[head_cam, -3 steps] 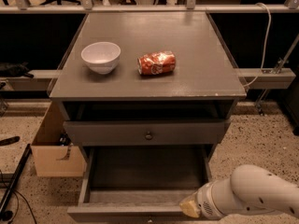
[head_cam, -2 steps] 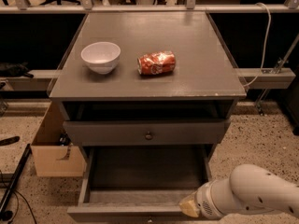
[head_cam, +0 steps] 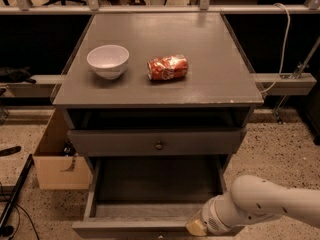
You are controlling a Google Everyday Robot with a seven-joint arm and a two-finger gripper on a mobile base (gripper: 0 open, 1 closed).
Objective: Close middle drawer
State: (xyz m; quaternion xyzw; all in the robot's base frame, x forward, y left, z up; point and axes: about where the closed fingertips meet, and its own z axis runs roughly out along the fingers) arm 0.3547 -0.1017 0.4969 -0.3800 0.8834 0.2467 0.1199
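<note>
Task barely started: mid drawer (head_cam: 155, 184) at cabinet bottom is pulled well out, inside looks bare, front edge near frame bottom. Drawer above (head_cam: 159, 142) sits almost flush. Left to do: whole push-in.

Arm (head_cam: 280, 204) comes in from lower right, roughly level, angled left. Gripper (head_cam: 197, 227) sits at the mid drawer's front rim, right of centre. Touching or just beside, can't tell; gripper state can't tell either, tip in view near the frame edge.

Bowl (head_cam: 108, 60) & can (head_cam: 167, 67) on tabletop (head_cam: 210, 44), well apart from arm
</note>
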